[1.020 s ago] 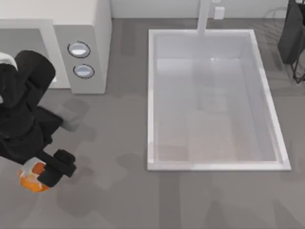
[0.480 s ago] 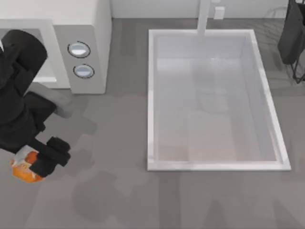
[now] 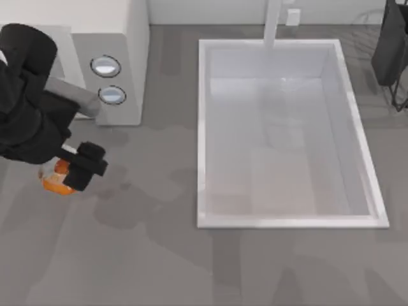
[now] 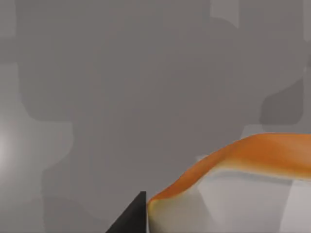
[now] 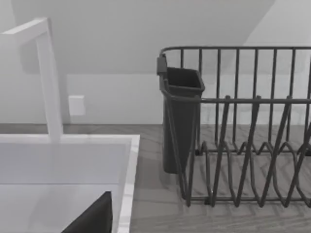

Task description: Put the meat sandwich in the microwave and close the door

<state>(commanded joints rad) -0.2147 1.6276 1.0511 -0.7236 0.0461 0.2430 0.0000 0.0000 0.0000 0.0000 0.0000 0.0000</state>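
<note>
The left gripper (image 3: 71,173) hangs over the counter (image 3: 146,255) just in front of the microwave (image 3: 118,64), clamped on the sandwich (image 3: 56,178), which peeks out orange beside the black fingers. From the left wrist, the sandwich (image 4: 243,189) looms close, whitish bread under a bright orange edge, with one dark fingertip (image 4: 131,218) pressed against its side and grey counter (image 4: 121,87) beyond. The microwave sits at the far left corner of the counter, its two round knobs (image 3: 106,65) on the panel facing up at the camera, and the left arm crosses over the opening next to that panel, so the door can't be made out. Well to the right of the microwave lies the big white sink (image 3: 203,127). The right arm is out of the top camera's view; its wrist camera looks at a dark dish rack (image 5: 243,145) and the sink's rim (image 5: 129,165), and whether that gripper is apart or together I cannot tell.
</note>
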